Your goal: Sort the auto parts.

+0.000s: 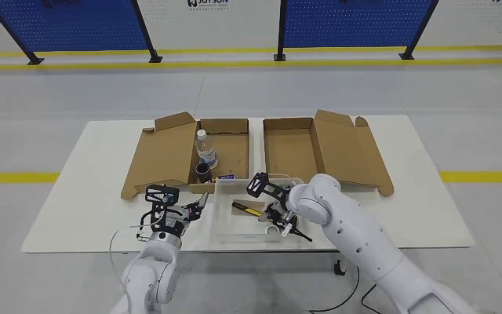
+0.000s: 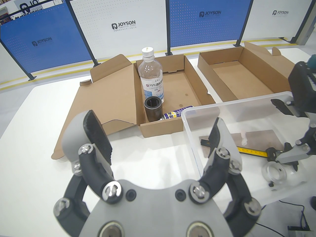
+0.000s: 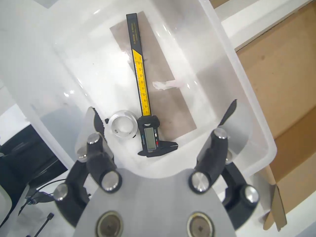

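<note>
Jaws of my left gripper (image 2: 153,119) stood wide and held nothing at lower left of the top view. To its upper right, 1 cardboard box (image 1: 235,125) held a bottle (image 2: 150,75), a black cylinder (image 2: 153,108) and a spray can (image 2: 174,114). Centre, my right gripper (image 3: 163,107) gaped wide over the clear bin (image 3: 222,25), above the caliper (image 3: 142,82) and the metal ring (image 3: 123,124) just beside it.

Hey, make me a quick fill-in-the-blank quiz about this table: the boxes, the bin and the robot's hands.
1. The bottle stands in the cardboard box on the robot's ____ side.
2. In the clear bin, the caliper lies beside a silver ____.
3. The right hand above the bin has its jaws ____, gripping nothing.
Missing words: left; ring; open.
</note>
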